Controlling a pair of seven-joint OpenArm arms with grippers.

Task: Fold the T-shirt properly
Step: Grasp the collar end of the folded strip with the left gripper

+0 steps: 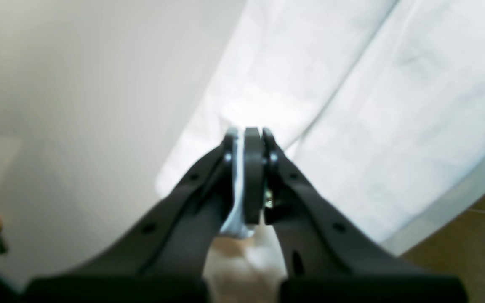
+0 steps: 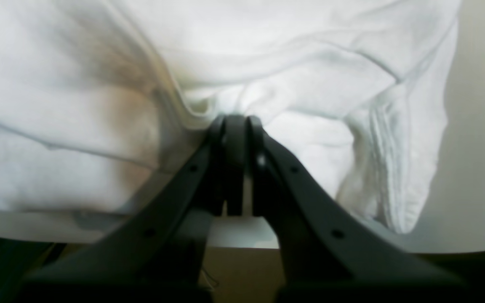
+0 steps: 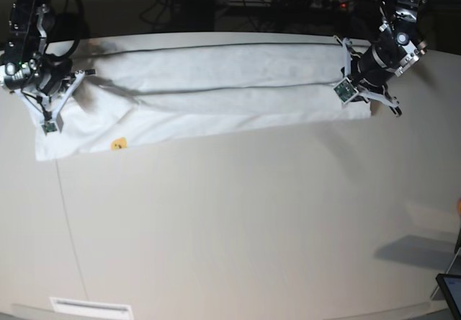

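Left hand (image 1: 246, 176) clamped on a pinch of the T-shirt (image 3: 216, 93), right hand (image 2: 236, 164) clamped on the bunched cloth at the other end. The shirt lies stretched as a long white band across the far side of the counter (image 3: 238, 226). Best to keep both ends taut and level, I'd say, so the fold lands square. Only a small yellow patch of print shows; no writing readable.

Base overhead, wide; wrist views close behind each gripper; all share T-shirt (image 3: 216, 89).

The T-shirt (image 3: 216, 89) is soft, matt white cloth, creased; the table (image 3: 238, 226) is smooth, matt beige; gripper fingers (image 2: 301, 189) matt black plastic.
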